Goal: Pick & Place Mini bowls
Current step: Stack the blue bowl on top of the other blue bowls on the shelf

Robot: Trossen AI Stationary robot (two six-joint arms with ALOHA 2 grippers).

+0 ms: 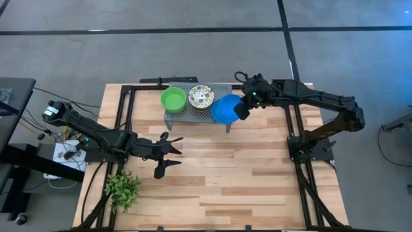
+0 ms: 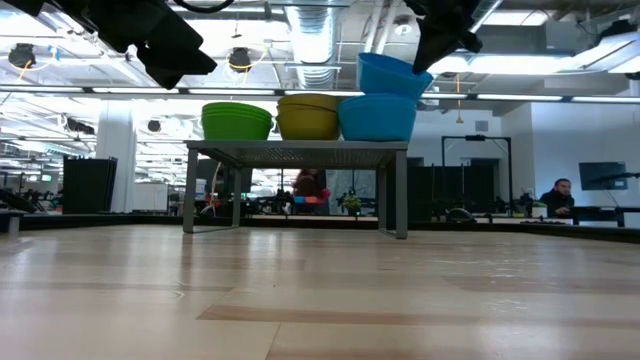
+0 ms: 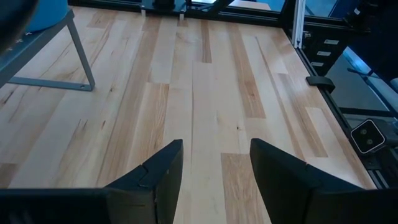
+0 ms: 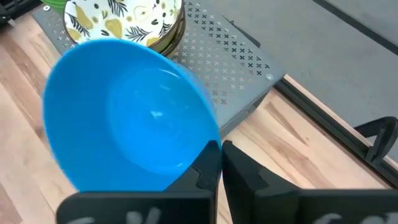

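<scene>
**Blue bowl pinched by its rim above the rack**

The right gripper is clamped on the rim of a blue bowl, tilted above the blue stack at the rack's 3 o'clock end, probably to set it down into the others. Green bowls sit at 9 o'clock, patterned bowls between. The left gripper waits spread open. The table lies bare toward 6 o'clock; a plant occupies the 7 o'clock corner.

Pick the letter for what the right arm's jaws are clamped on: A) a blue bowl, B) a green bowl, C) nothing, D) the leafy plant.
A: the right gripper pinches the rim of a blue bowl, tilted above the blue stack on the metal stand.
</scene>
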